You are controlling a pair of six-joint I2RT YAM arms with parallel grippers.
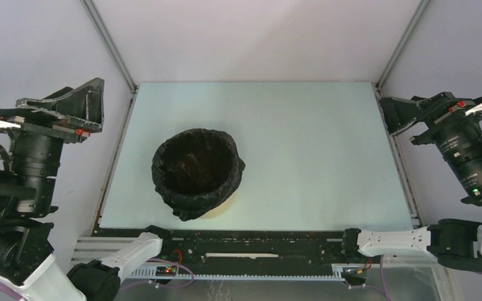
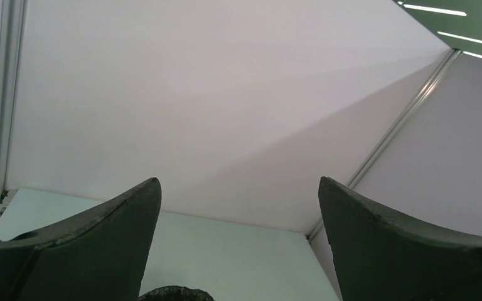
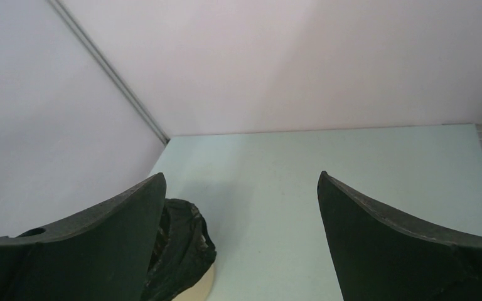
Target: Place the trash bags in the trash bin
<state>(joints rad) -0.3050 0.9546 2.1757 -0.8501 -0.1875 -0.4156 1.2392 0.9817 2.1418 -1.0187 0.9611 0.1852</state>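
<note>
Left gripper (image 2: 239,183): fingers spread wide, empty, touching nothing, raised well left of trash bin (image 1: 223,207). Right gripper (image 3: 241,178): same wide spread, empty, raised well right of bin. Top view alone shows whole black trash bag (image 1: 191,199): draped over bin mouth, lining inside, crinkled rim folded down outside, pale bin wall peeking out at near side. Left wrist view: only sliver of bag at bottom edge. Right wrist view: bag's side, pale bin base on table (image 3: 326,163)

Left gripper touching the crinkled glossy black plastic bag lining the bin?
Apart. Top external view: left gripper sits beyond the table edge; bare table surface separates it from the black bag.
</note>
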